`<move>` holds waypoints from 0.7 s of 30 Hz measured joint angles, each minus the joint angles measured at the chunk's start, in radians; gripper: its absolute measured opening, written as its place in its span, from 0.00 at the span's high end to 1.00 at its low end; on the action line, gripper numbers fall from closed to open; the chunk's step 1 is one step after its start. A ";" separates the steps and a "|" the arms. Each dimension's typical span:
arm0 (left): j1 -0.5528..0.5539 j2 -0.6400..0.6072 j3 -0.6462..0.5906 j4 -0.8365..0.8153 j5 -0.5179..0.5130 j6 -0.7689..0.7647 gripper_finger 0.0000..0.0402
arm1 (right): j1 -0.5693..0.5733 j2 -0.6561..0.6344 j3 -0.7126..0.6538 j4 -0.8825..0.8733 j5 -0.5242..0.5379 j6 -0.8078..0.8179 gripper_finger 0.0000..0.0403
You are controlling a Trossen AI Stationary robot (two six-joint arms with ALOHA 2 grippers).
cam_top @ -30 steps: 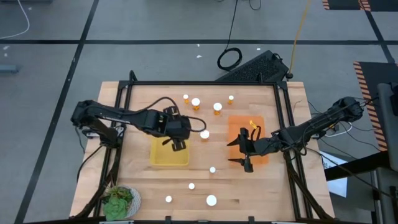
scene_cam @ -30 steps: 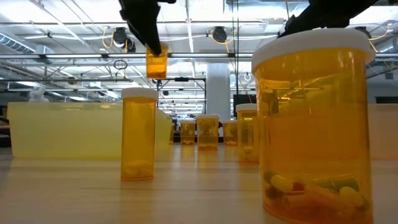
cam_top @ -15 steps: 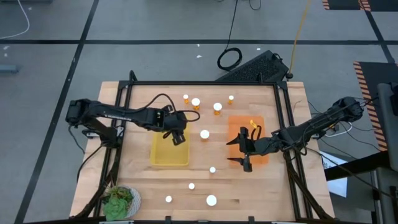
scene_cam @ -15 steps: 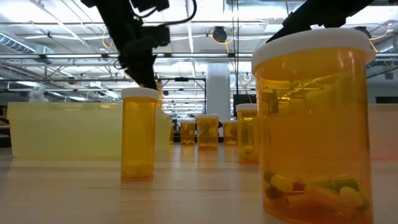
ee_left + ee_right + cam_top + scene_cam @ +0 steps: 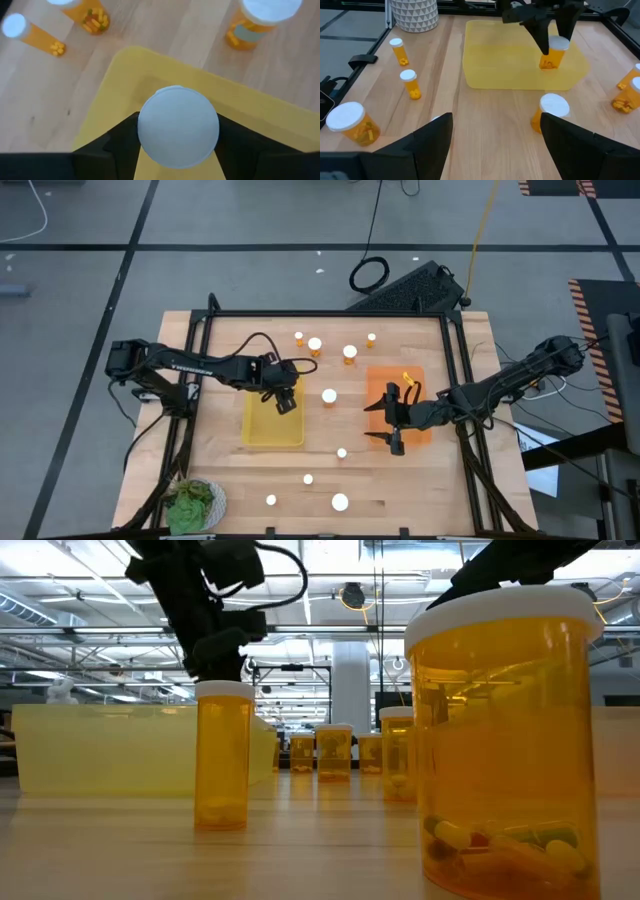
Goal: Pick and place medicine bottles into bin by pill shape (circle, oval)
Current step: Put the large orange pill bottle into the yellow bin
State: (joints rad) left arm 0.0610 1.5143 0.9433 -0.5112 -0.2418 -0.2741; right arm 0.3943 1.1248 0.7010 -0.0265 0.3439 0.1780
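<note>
**Bottle comes down into the yellow tray**

The left gripper (image 5: 284, 393) stands over the far right corner of the yellow tray (image 5: 260, 432), its fingers closed on a small medicine bottle (image 5: 550, 55) just under the white cap. In the right wrist view the bottle hangs upright with its base at or just above the tray floor; I cannot tell whether it touches. The left wrist view shows only the round cap (image 5: 178, 126) wedged between the two dark fingers, yellow plastic beneath it.

This looks like a light, stiff little cylinder, with a few pills rattling loose at the bottom. The smooth amber wall is probably slippery, so the grip just below the cap, where the rim stops it sliding, seems the sensible place. It is tall for its foot and could tip if let go crooked.

A second ago the bottle hung well above the table in the low view; now it has dropped behind the standing bottle (image 5: 223, 754) and the arm has drawn back toward the tray.

The right gripper (image 5: 398, 422) waits over the orange tray (image 5: 378, 376), fingers spread wide, holding nothing.
</note>
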 joint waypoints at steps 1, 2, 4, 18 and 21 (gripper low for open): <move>0.005 0.000 -0.010 0.013 0.007 -0.002 0.46 | 0.000 0.000 0.000 0.000 0.000 0.000 0.26; 0.010 0.000 -0.019 0.018 0.009 -0.002 0.47 | 0.000 0.000 0.000 0.000 0.000 0.000 0.26; 0.019 0.000 -0.034 0.042 0.015 -0.002 0.46 | 0.000 0.000 0.000 0.000 0.000 0.000 0.26; 0.025 0.000 -0.078 0.117 0.017 0.027 0.34 | 0.000 0.000 0.000 0.000 0.000 -0.007 0.26; 0.025 -0.003 -0.078 0.115 0.016 0.027 0.34 | 0.000 0.000 0.000 0.000 0.000 -0.007 0.26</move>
State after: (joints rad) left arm 0.0856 1.5109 0.8654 -0.3958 -0.2257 -0.2471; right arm 0.3943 1.1249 0.7010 -0.0265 0.3439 0.1707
